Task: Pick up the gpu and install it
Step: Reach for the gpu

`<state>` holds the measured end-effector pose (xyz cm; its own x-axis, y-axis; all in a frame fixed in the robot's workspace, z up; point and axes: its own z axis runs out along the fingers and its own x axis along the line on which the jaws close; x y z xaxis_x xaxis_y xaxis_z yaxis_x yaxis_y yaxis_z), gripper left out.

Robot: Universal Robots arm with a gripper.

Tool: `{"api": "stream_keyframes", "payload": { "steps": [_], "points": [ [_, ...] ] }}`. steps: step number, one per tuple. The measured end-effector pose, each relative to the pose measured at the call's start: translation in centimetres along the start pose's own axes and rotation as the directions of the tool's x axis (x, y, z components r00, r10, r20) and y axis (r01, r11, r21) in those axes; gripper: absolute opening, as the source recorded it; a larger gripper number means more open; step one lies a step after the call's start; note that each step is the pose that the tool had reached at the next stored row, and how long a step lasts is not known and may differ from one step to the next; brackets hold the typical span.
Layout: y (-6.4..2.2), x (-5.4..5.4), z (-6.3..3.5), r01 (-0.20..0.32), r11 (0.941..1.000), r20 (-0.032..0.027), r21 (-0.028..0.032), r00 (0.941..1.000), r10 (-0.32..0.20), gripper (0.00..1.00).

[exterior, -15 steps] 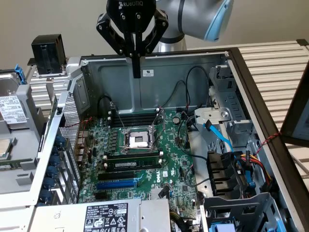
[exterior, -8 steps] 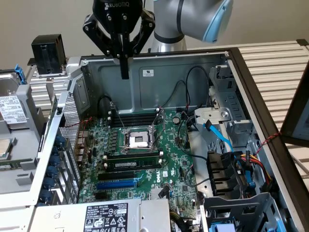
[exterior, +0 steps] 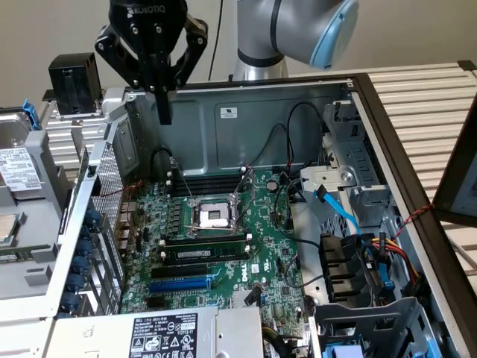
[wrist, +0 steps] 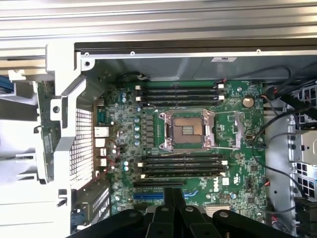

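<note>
Two black fingers (wrist: 167, 198) pressed flat together, nothing clamped between them. Gripper (exterior: 164, 113) hanging tips-down and empty over the far corner of the open computer case (exterior: 246, 104), off to the exterior view's left of the CPU socket (exterior: 212, 216) and well above it.

Farther from the socket in that same direction, beyond the case's perforated wall (exterior: 112, 186), the gpu (exterior: 74, 82): a thin card standing on edge in a grey holder outside the case, untouched and not yet lifted, its green board showing at the wrist view's left. Between gripper and gpu, the top of that perforated wall.

Around the socket, the green motherboard (exterior: 276, 246). Just beside the socket, long black memory sticks (wrist: 183, 163), lying between it and a blue expansion slot (exterior: 179, 283). On the socket's opposite side, more dark memory slots (wrist: 178, 91) close against the case's back panel.

To the exterior view's right of the socket, black cables (exterior: 287, 142) looping over the board's edge, then a blue cable (exterior: 337, 207) and a metal drive cage (exterior: 365, 194). Beyond the blue slot from the socket, nearest the exterior camera, a grey power supply (exterior: 164, 332) with a dark printed label.
</note>
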<state>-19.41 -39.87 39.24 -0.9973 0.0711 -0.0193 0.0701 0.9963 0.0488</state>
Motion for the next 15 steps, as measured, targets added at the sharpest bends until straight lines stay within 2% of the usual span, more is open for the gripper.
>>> {"api": "stream_keyframes", "payload": {
  "steps": [15],
  "points": [
    [-0.37,6.7,-0.05,0.0,1.0,-0.0017,0.0,1.0,0.0,0.11]
  ]
}}
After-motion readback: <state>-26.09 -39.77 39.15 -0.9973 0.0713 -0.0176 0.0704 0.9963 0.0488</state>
